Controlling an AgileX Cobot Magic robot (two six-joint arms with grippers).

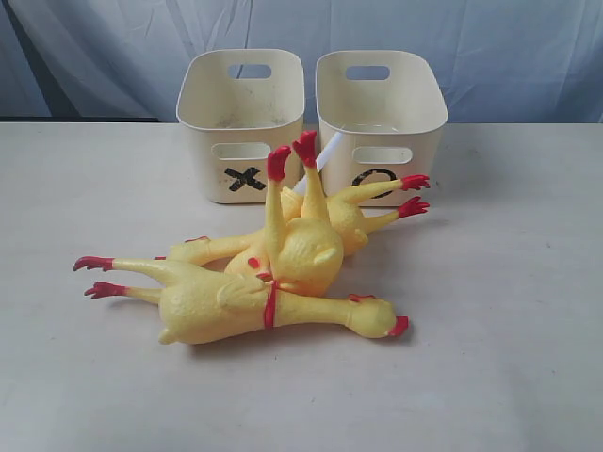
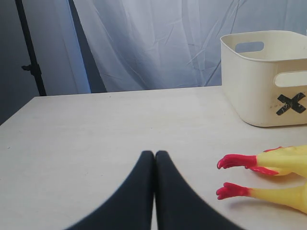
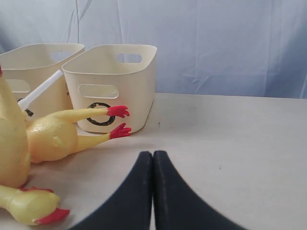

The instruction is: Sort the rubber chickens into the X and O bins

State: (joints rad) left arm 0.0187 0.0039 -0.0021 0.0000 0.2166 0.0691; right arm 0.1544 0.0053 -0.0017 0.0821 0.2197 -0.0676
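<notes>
Exterior: X bin [image 1: 203,151] left, O bin [image 1: 424,151] right, side by side; rubber chickens [image 1: 236,306] heaped just before both.
Left wrist: left claw [image 2: 154,154] pinched shut, empty; red feet [image 2: 235,161] just beside, black X beyond.
Right wrist: right claw [image 3: 153,155] shut, empty; black O ahead.

On the table [image 1: 509,377], two bins stand side by side near the back edge, the X bin [image 1: 240,127] left of the O bin [image 1: 382,122], with three rubber chickens [image 1: 301,254] heaped just before them, one's feet raised before the gap between the bins.
</notes>
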